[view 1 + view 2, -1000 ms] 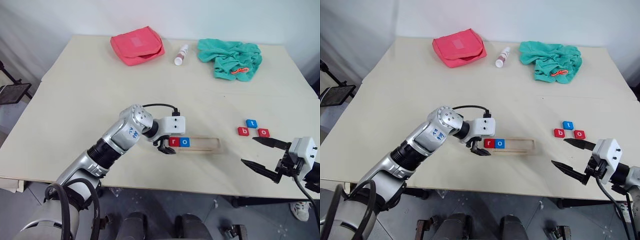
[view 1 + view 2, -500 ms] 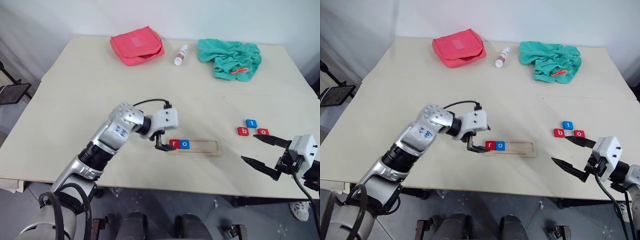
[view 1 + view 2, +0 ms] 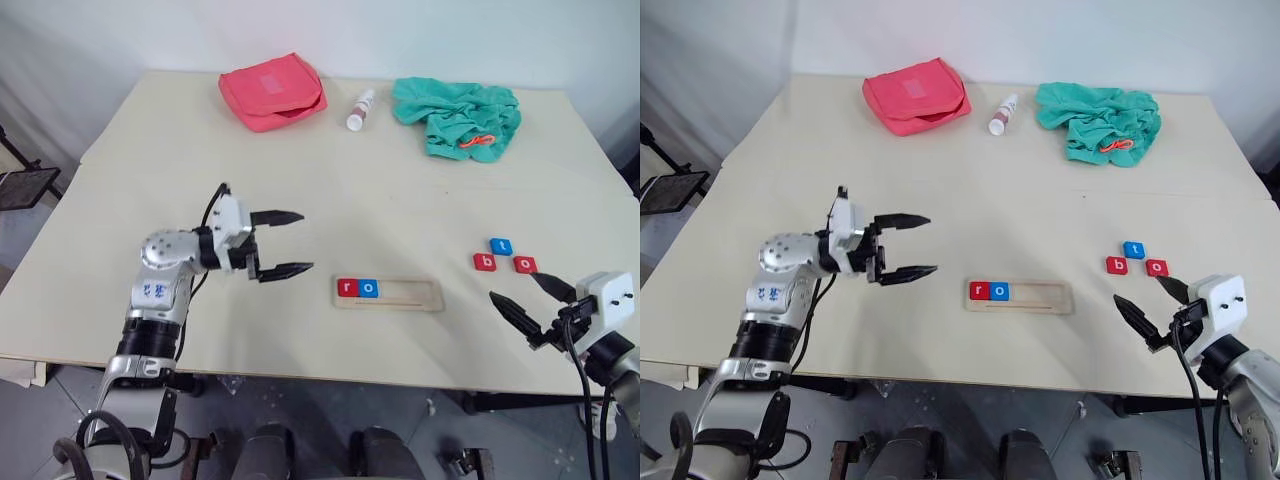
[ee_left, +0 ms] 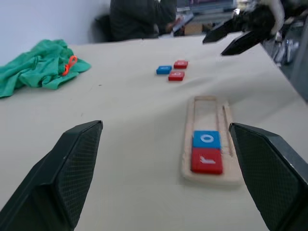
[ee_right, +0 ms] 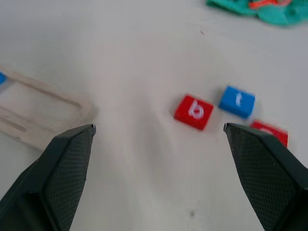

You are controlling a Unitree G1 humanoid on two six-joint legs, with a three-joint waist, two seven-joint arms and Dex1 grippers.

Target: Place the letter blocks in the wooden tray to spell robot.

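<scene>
On a pale desk (image 3: 150, 130), going left to right: the left gripper (image 3: 287, 242) hovers above the desk left of the wooden tray (image 3: 410, 293), level and pointing toward it, fingers spread wide and holding nothing, probably because its share of the letters is placed. The tray lies near the front edge with a red r block (image 3: 346, 288) and a blue o block (image 3: 368, 288) seated side by side at its left end, the rest of the groove bare for three more letters. Further right, a red b block (image 3: 485, 262), a blue t block (image 3: 502, 245) and a red o block (image 3: 524, 265) sit loose in a tight cluster. The right gripper (image 3: 528, 298) waits just in front of them, fingers wide and empty, apparently lining up for the b. Its wrist view shows the b and t lettering (image 5: 195, 111) plainly; the left wrist view shows a seated person (image 4: 137, 19) beyond the desk.
</scene>
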